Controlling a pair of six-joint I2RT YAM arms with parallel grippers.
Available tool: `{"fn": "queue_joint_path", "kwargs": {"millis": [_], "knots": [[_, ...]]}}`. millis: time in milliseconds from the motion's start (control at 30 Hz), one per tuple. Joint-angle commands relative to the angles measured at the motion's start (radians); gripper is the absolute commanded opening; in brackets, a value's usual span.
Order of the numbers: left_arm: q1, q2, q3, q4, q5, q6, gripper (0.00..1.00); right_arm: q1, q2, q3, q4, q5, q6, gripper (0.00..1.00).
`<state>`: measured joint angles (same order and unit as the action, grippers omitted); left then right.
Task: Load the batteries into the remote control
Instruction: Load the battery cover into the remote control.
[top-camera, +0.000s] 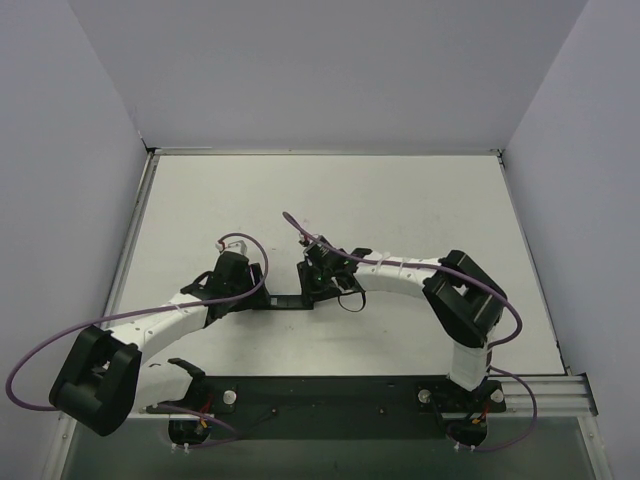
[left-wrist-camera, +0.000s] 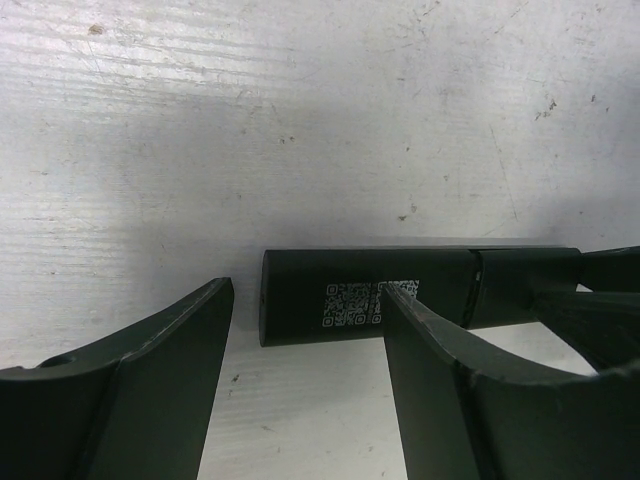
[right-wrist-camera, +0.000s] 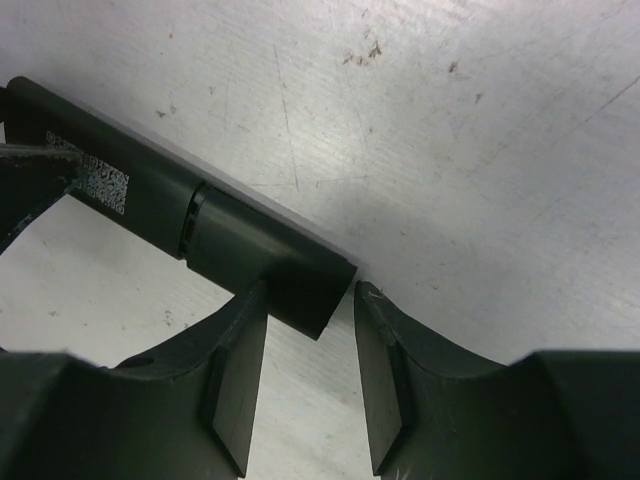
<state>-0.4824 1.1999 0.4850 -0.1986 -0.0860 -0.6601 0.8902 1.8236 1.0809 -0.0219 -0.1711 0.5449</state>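
1. Left tool (left-wrist-camera: 305, 292): jaws well apart, gripping nothing, standing astride the labelled end of the remote control (left-wrist-camera: 440, 285).
2. Right tool (right-wrist-camera: 311, 288): jaws partly open; the remote control's opposite end lies in the gap and does not appear clamped.
3. Remote control: flat on the counter (left-wrist-camera: 300, 120), with its long axis running from one tool to the other. Each arm is nearest its own end.
4. Batteries: not visible in any view.

The remote control (left-wrist-camera: 440, 285) lies on the table (top-camera: 400, 200), left gripper (left-wrist-camera: 305, 300) straddling one end, right gripper (right-wrist-camera: 310, 292) the other.
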Motion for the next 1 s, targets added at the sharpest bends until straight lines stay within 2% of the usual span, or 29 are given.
{"fn": "queue_joint_path", "kwargs": {"millis": [0,267,567,967], "knots": [[-0.007,0.009,0.015,0.019,-0.006,-0.010,0.71,0.009,0.023,0.039,-0.067,0.035,-0.014,0.35],[-0.015,0.026,0.017,0.028,0.009,-0.013,0.71,0.016,0.049,0.066,-0.092,0.039,-0.026,0.35],[-0.028,0.033,0.007,0.056,0.049,-0.029,0.54,0.027,0.074,0.094,-0.113,0.042,-0.037,0.30],[-0.076,0.040,-0.013,0.152,0.123,-0.114,0.53,0.046,0.097,0.128,-0.096,-0.014,-0.017,0.26]]}}
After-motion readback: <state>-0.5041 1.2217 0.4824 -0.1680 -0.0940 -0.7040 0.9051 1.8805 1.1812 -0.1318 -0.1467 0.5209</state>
